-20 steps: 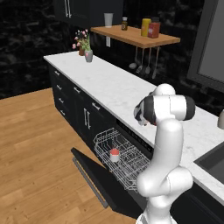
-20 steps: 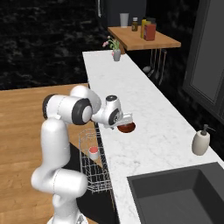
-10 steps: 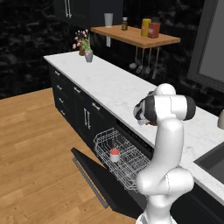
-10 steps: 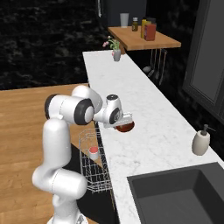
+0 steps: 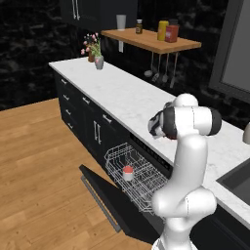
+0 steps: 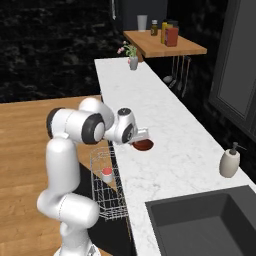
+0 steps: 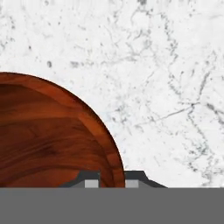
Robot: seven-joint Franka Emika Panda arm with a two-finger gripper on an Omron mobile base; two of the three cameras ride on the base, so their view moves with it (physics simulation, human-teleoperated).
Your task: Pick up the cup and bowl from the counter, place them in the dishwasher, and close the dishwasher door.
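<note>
The reddish-brown bowl (image 6: pixel 143 145) (image 7: pixel 48 140) sits on the white marble counter (image 6: pixel 165 120) near its front edge. My gripper (image 6: pixel 142 137) (image 7: pixel 112 183) is low over it, and in the hand view its two dark fingertips (image 7: pixel 91 180) press the bowl's rim from either side. The cup (image 5: pixel 128 172) (image 6: pixel 107 175), white with a red inside, stands upright in the white wire rack (image 5: pixel 146 183) of the dishwasher. The dishwasher door (image 5: pixel 108 197) hangs open and down, its bar handle toward the wooden floor.
A beige soap dispenser (image 6: pixel 230 162) stands by the dark sink (image 6: pixel 210 225) to the right. A flower vase (image 5: pixel 99 61) is at the counter's far end. The wooden shelf (image 5: pixel 156 41) holds bottles, and utensils hang below it.
The fingers have come together onto the bowl's rim. The arm and the bowl have shifted a little.
</note>
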